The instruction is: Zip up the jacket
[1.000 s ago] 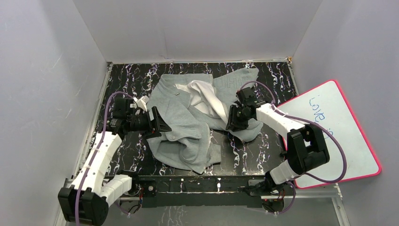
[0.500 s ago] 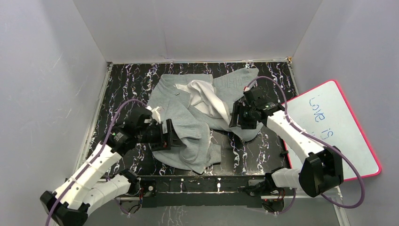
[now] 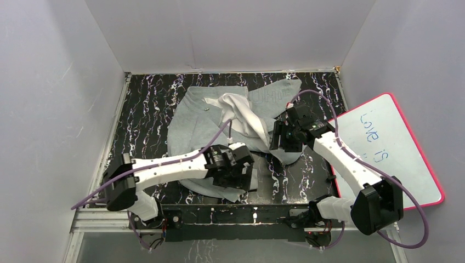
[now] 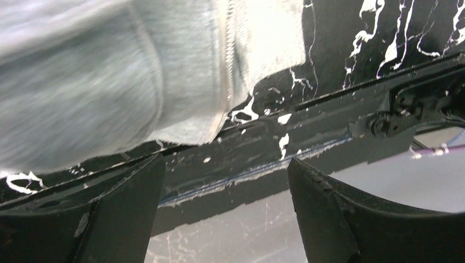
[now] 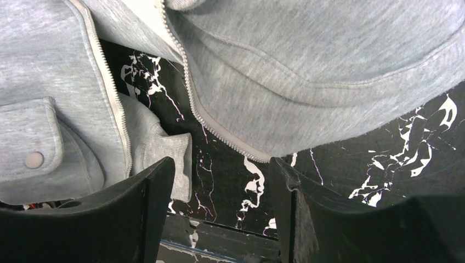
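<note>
A black marbled table [image 3: 143,104] between plain grey walls carries the jacket [image 3: 200,129], which lies crumpled and open with its white lining showing. The left gripper [image 3: 245,171] hovers with its jaws spread and empty, a hem corner just beyond its left finger. The right gripper [image 5: 220,164] is also released and holds nothing. The zipper teeth [image 5: 192,93] run ahead of its jaws in two rows, well apart. No slider is visible. Nothing looks zipped yet, so aligning, mating and pulling all remain.

- Black table [image 3: 148,104] with white marbling, right below me.
- The jacket [image 3: 197,126] lies crumpled across its middle, from near the far edge almost to the near edge, unzipped, with the white lining up.
</note>
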Robot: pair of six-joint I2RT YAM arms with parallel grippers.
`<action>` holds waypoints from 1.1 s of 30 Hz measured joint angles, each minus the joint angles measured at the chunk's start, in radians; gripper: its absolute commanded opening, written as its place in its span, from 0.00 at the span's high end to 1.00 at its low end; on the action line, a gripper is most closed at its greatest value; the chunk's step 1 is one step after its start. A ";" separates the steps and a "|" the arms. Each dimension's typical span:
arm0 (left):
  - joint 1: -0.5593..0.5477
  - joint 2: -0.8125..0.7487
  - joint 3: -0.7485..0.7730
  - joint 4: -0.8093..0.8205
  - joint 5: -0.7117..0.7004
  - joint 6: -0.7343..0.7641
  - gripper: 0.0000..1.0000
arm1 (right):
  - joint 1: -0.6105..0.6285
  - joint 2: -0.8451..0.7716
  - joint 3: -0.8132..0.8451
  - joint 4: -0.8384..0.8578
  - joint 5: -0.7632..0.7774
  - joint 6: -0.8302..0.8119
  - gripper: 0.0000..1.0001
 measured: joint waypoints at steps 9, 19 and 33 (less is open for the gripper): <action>-0.076 0.198 0.093 0.026 -0.170 -0.062 0.21 | 0.000 -0.014 -0.042 -0.001 -0.001 0.001 0.28; -0.076 0.320 0.101 0.034 -0.290 -0.090 0.51 | 0.000 -0.029 -0.061 0.002 -0.001 0.002 0.28; -0.070 0.270 0.067 0.051 -0.343 -0.074 1.00 | 0.000 -0.033 -0.079 0.003 -0.002 0.003 0.28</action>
